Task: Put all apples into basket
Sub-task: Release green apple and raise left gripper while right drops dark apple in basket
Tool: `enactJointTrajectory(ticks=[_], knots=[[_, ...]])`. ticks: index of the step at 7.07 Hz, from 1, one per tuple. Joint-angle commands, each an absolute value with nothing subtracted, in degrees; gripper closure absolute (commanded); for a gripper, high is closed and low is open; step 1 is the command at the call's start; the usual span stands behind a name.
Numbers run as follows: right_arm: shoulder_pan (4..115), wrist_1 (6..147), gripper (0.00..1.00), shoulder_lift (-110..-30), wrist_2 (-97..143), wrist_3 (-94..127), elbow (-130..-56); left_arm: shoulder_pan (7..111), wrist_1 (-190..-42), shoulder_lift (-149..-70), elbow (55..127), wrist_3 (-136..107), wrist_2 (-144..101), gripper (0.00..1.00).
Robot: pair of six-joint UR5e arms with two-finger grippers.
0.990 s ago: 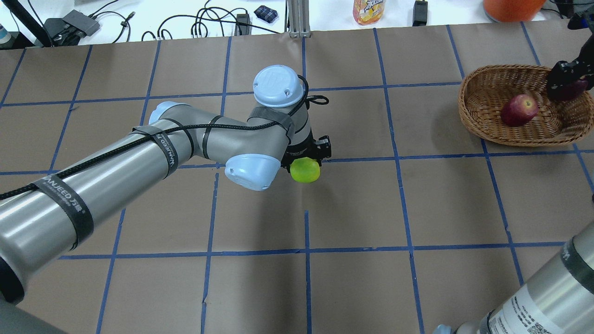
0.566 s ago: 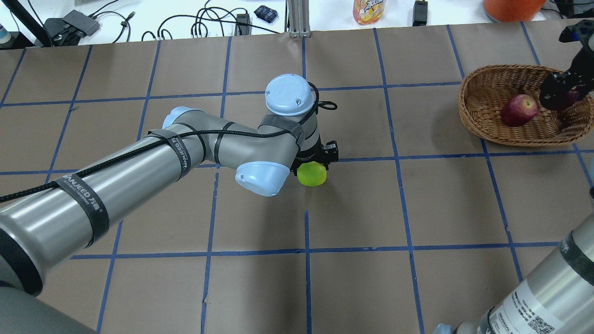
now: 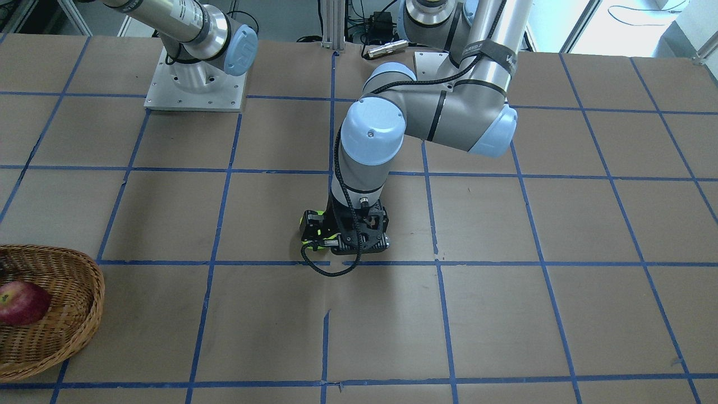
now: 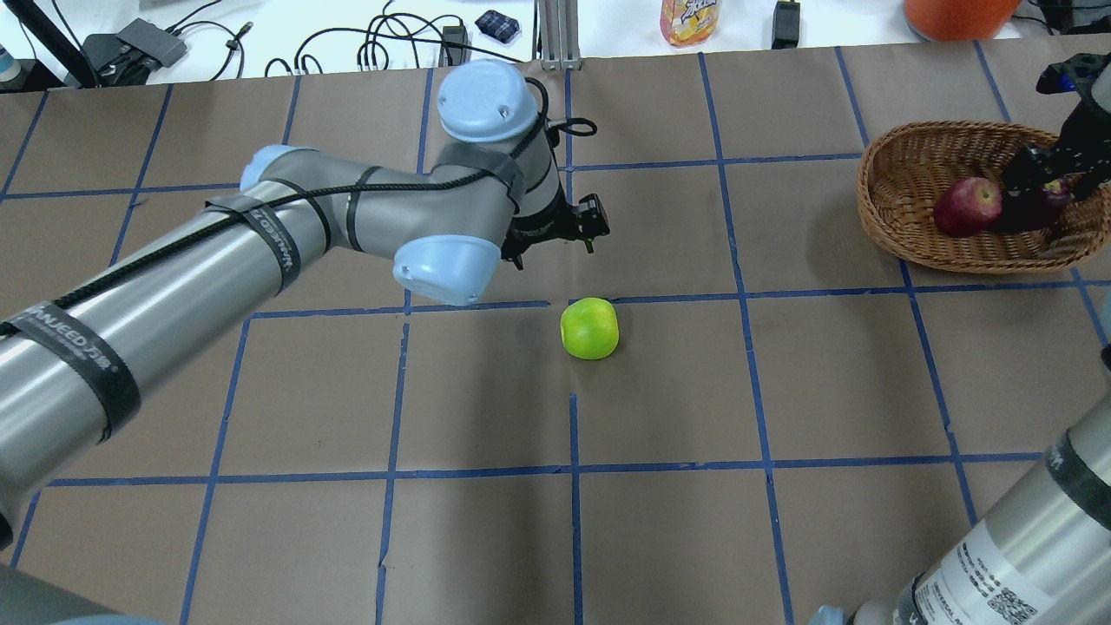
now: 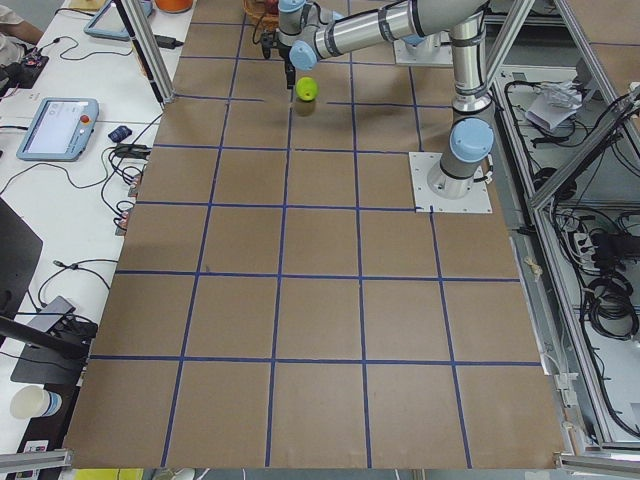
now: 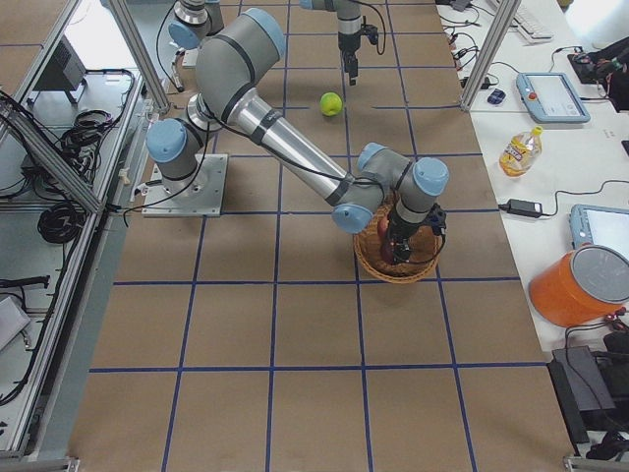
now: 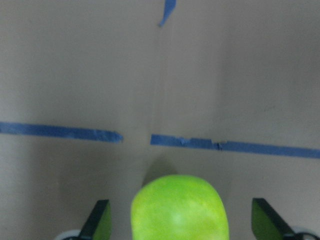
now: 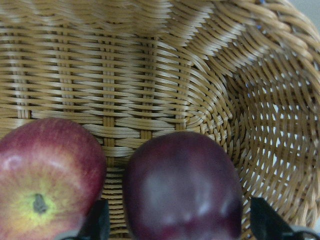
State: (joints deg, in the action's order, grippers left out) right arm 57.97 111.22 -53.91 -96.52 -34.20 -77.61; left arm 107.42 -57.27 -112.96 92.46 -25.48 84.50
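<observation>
A bright lime-green round apple (image 4: 589, 329) lies alone near the middle of the brown paper-covered table (image 4: 677, 391), which is gridded with blue tape, well apart from the shallow oval tan wicker basket (image 4: 877, 187). The left arm's black two-finger gripper (image 4: 555, 236) hangs above it, its fingers (image 7: 99, 222) spread wide on either side without touching it. Inside the basket a red apple with a yellowish stem dimple (image 8: 47, 180) and a dark maroon-purple apple (image 8: 182, 185) sit side by side, and the right gripper (image 4: 1041, 178) is lowered over the maroon one, fingers parted with a slim gap at each side
</observation>
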Motion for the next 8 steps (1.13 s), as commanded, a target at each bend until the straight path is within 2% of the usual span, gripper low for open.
enactJointTrajectory(ticks=[1, 3, 5, 8], knots=[[57.57, 106.72, 0.0, -56.84, -98.16, -34.45, -76.99, 104.52, -70.51, -111.01, 84.59, -15.96, 85.16, 0.0], [60.01, 94.1, 0.0, -65.0, -97.39, -32.89, -77.17, 99.6, -84.22, -106.37, 79.56, -6.05, 85.25, 0.0], [68.43, 85.3, 0.0, -68.19, -90.92, -19.92, -78.04, 97.14, -89.88, -100.57, 79.01, -0.38, 91.28, 0.0], [86.51, 86.04, 0.0, -69.18, -86.75, 4.41, -80.68, 88.0, -94.65, -94.75, 79.98, 3.34, 90.79, 0.0]])
